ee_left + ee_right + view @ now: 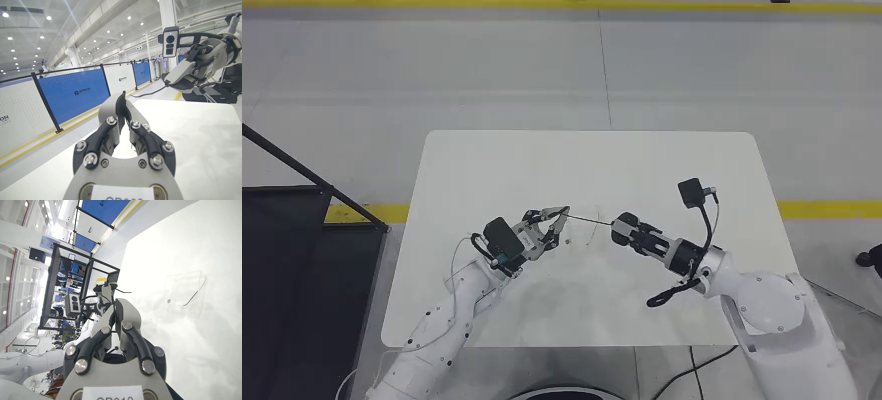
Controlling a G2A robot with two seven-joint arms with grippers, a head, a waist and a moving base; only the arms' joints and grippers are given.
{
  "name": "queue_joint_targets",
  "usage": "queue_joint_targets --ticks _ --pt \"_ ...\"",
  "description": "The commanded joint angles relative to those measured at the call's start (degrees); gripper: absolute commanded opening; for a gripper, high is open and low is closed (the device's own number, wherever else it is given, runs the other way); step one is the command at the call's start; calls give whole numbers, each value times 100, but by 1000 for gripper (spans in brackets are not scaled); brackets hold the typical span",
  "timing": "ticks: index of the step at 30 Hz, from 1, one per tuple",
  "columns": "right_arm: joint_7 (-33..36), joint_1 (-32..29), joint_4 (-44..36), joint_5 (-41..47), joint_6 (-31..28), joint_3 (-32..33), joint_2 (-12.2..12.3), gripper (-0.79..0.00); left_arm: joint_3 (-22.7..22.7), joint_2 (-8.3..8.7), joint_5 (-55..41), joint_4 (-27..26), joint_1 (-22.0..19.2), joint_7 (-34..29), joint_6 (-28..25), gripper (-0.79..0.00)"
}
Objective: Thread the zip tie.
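A thin black zip tie (589, 218) stretches between my two grippers above the middle of the white table (692, 170). My left gripper (562, 214) is shut on its one end; its fingers (122, 102) are pressed together. My right gripper (616, 226) is shut on the other end. In the left wrist view the right gripper (167, 83) pinches the zip tie (151, 93), which curves down toward my left fingertips. In the right wrist view my right gripper (115, 306) is shut, and the left gripper (105, 289) faces it with a short black tail (124, 292) sticking out.
A clear plastic box (200, 279) lies on the table beside the grippers, with another black zip tie (191, 298) in it. The table's far half is bare. A black frame (282, 155) stands off the table's left edge.
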Motion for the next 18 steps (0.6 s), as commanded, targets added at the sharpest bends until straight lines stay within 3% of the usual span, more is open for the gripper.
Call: queue_joint_targets --ticks 1,18 --pt "-23 9 8 19 -12 -6 -1 -785 0 0 0 0 0 0 0 -785" --pt "-154 -51 71 113 -34 15 7 -785 0 0 0 0 0 0 0 -785"
